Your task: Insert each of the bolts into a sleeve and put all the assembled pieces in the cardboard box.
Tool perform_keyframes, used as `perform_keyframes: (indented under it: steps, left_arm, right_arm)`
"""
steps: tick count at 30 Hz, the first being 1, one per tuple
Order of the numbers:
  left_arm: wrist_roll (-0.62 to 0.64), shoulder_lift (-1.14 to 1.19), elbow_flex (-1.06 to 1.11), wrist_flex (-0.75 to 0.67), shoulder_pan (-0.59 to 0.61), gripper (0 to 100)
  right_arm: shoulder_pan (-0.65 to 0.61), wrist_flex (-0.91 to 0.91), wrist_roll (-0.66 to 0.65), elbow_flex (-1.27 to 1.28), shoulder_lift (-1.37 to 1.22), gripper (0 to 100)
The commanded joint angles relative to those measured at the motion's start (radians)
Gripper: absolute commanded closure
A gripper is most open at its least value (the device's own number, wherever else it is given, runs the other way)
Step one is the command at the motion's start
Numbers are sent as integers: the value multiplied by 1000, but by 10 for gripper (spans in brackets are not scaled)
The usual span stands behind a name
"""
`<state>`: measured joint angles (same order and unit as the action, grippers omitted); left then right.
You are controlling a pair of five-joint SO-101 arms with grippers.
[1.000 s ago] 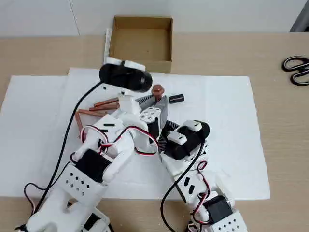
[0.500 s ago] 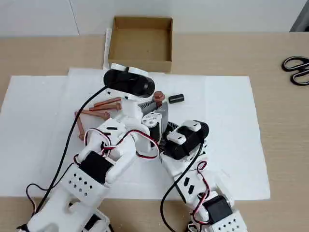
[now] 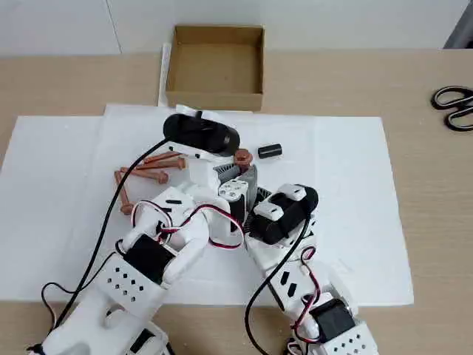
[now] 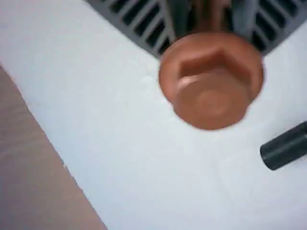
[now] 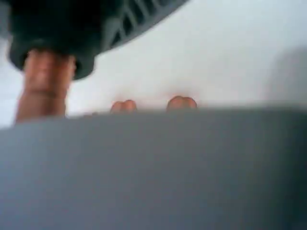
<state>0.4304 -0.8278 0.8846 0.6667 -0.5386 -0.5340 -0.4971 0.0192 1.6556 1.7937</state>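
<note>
The held bolt (image 3: 242, 157) is found over the middle of the white sheet (image 3: 355, 192), clamped by its shank in the left gripper (image 3: 240, 171), whose jaws are closed on it from both sides. Its long axis is set roughly along the far-to-near line of the table (image 3: 414, 74): the hexagonal head is turned toward the cardboard box (image 3: 214, 97) and the shank is directed toward the right gripper (image 3: 251, 198), just beside it. In the right wrist view a copper shank is seen emerging from the fitted sleeve (image 5: 53, 33); how deep it is seated cannot be told, nor can it be told whether the right gripper is gripping anything. The loose sleeve (image 3: 270, 151) is lying on the sheet near the bolt head, apart from it. The loose bolts (image 3: 151, 168) are grouped on the sheet beyond the left arm. The box is standing off the sheet's far edge, and scissors (image 3: 454, 107) are noted at the table's edge. Against the frame of one second ago, the bolt head and left wrist are displaced nearer the right gripper, which is hardly shifted.
</note>
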Motion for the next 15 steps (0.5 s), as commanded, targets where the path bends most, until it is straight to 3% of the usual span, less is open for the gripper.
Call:
perform_keyframes:
  steps: [1, 11, 15]
  left_arm:
    - [2, -26, 18, 11, 0, 994]
    - [3, -28, 61, 15, -6, 858]
    - [5, -28, 25, 77, -5, 825]
  right_arm:
    - [1, 2, 8, -15, 15, 994]
    - [1, 2, 8, -15, 15, 994]
    - [15, 2, 8, -14, 15, 994]
